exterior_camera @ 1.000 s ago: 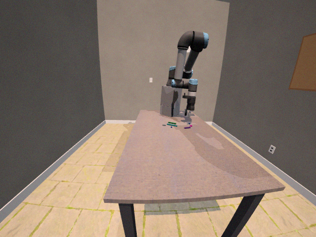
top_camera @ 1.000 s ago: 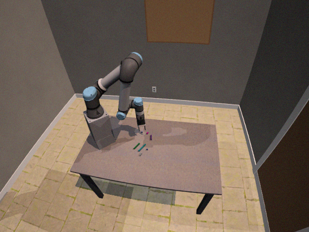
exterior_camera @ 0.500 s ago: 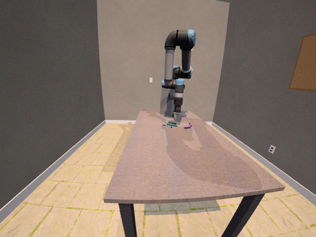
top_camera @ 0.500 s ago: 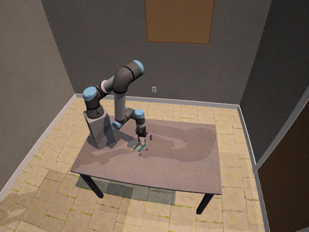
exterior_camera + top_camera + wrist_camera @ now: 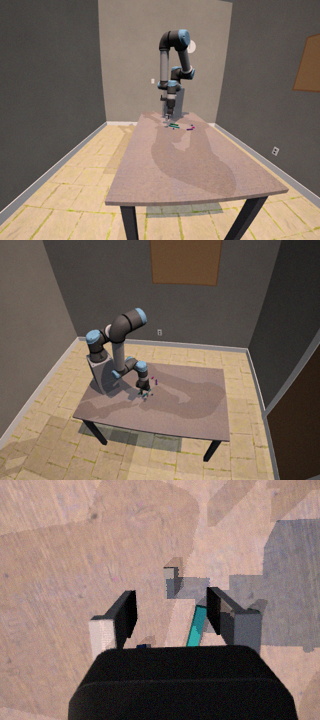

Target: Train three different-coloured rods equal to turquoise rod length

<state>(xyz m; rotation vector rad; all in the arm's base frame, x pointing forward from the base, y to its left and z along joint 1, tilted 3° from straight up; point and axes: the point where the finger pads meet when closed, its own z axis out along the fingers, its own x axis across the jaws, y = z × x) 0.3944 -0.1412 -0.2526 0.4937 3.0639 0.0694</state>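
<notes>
My gripper (image 5: 171, 603) is open and empty, hanging low over the cluster of rods near the robot's end of the table; it also shows in the top view (image 5: 144, 390). In the wrist view a short grey rod (image 5: 172, 582) lies just beyond the fingertips. The end of the turquoise rod (image 5: 196, 626) lies on the table beside the right finger. A small blue rod (image 5: 144, 646) peeks out at the gripper body's edge. In the exterior view the green rod (image 5: 174, 124) lies beside the turquoise rod (image 5: 174, 126). The purple rod (image 5: 189, 129) and magenta rod (image 5: 193, 127) lie apart to the right.
The robot's grey pedestal (image 5: 100, 369) stands at the table's left end in the top view. The rods all lie within a small patch of the table (image 5: 160, 400) close to the arm.
</notes>
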